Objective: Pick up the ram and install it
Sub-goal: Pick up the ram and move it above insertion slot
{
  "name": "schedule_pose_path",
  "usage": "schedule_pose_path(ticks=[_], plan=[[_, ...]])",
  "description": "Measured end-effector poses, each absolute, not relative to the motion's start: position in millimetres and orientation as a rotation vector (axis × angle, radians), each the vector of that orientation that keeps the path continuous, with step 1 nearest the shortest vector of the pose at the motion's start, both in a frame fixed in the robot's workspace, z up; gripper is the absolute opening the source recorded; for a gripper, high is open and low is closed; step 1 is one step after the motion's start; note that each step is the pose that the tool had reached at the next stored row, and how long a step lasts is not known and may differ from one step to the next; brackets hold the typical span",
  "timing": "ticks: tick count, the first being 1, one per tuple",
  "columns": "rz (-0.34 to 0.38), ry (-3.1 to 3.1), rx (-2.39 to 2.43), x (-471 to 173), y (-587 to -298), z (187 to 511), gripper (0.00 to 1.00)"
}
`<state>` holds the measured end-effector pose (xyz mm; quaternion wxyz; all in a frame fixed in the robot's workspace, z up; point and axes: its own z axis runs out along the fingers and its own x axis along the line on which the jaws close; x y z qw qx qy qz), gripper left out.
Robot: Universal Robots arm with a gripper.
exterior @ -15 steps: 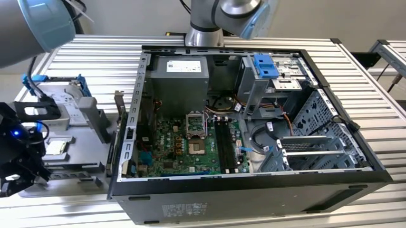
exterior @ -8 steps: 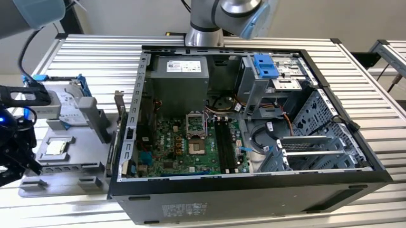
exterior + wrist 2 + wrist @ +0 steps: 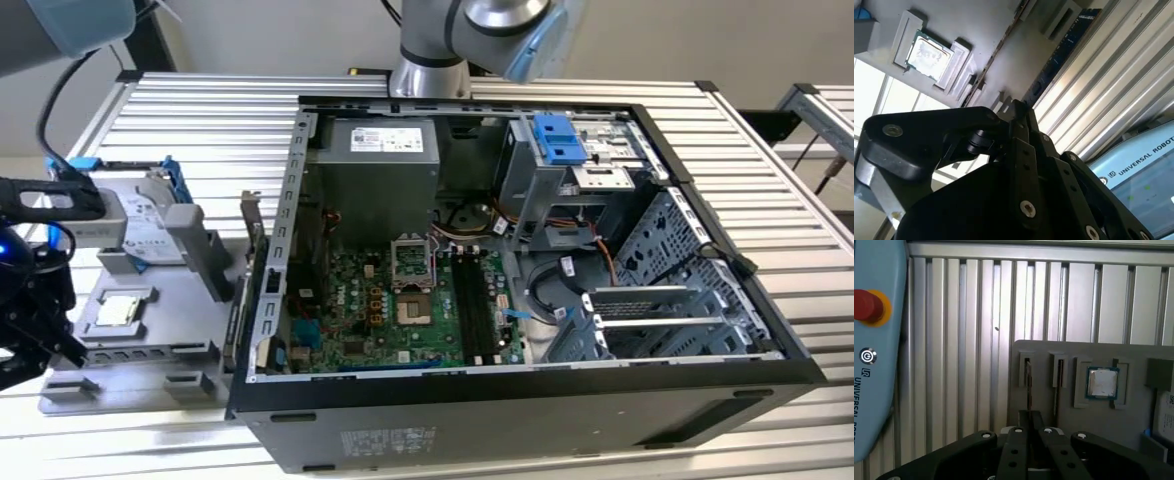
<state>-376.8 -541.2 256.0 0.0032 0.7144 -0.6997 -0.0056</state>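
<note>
The tool (image 3: 1029, 415) looks clamped on the thin edge of the ram (image 3: 1028, 385), which is held above the grey holder (image 3: 1044, 351); so shallow a pinch could let it tilt and jam in its slot.

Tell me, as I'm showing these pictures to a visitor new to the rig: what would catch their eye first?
The open black computer case dominates the middle of the exterior view, its green motherboard exposed inside. On the exterior view's left lies a grey parts tray holding a square silver processor chip, and the black gripper is aimed at that tray in the first wrist view.
</note>
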Motion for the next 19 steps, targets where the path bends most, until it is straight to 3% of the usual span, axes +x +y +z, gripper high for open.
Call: schedule_pose_path(ticks=[19], plan=[[-0.021, -2.195, 2.241, -377, -542, 333, 0.0]])
